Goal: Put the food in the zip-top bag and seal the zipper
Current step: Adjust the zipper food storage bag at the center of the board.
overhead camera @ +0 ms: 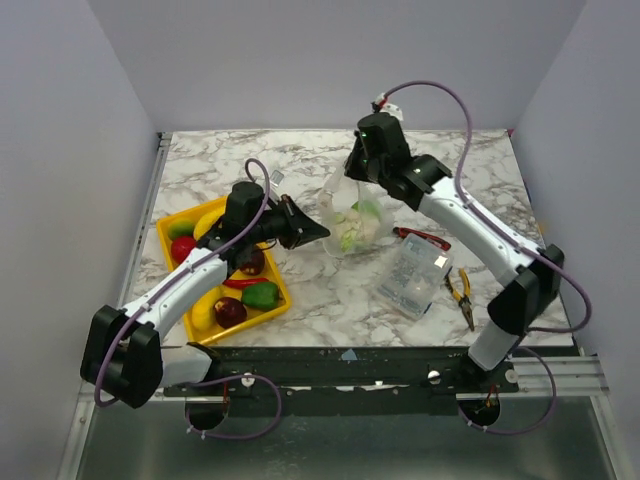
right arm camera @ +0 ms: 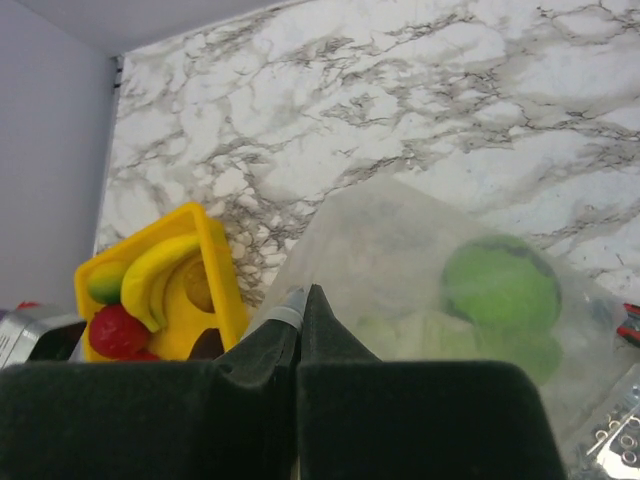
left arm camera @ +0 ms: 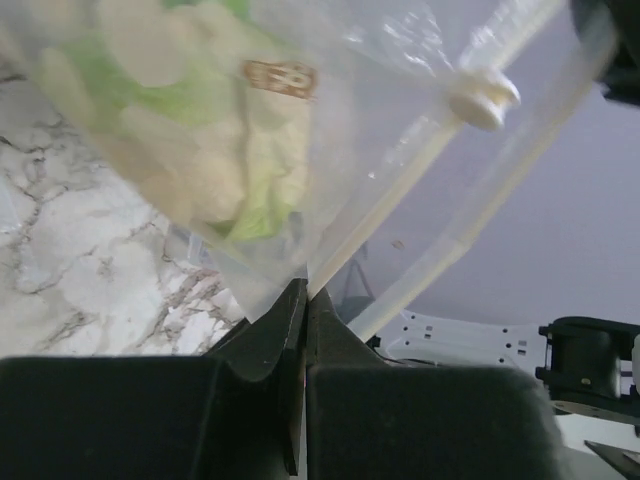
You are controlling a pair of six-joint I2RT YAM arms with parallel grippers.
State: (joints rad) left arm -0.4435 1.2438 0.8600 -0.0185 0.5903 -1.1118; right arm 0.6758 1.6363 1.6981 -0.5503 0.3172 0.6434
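My left gripper was pinched tight on the zip-top bag, its jaws closed on the bag's left edge where the zipper ran down into them. A whitish slider sat on that strip further up from my fingers. My right gripper was also clamped flat on the bag, holding its far upper edge, so the bag hung between the two grippers over the marble table. I could not tell whether the bag's bottom touched the table.

Inside the bag lay the whitish cauliflower and, beside it toward the far side, the green ball.

The other food sat left of the bag in a yellow tray: a banana at the tray's far end, a dark red fruit nearest the bag, then the red chili, the green pepper, another dark red fruit and the lemon toward the near end.

Right of the bag and nearer to me lay a clear plastic box, with red-handled pliers just beyond it and yellow-handled pliers on its far-from-bag side.
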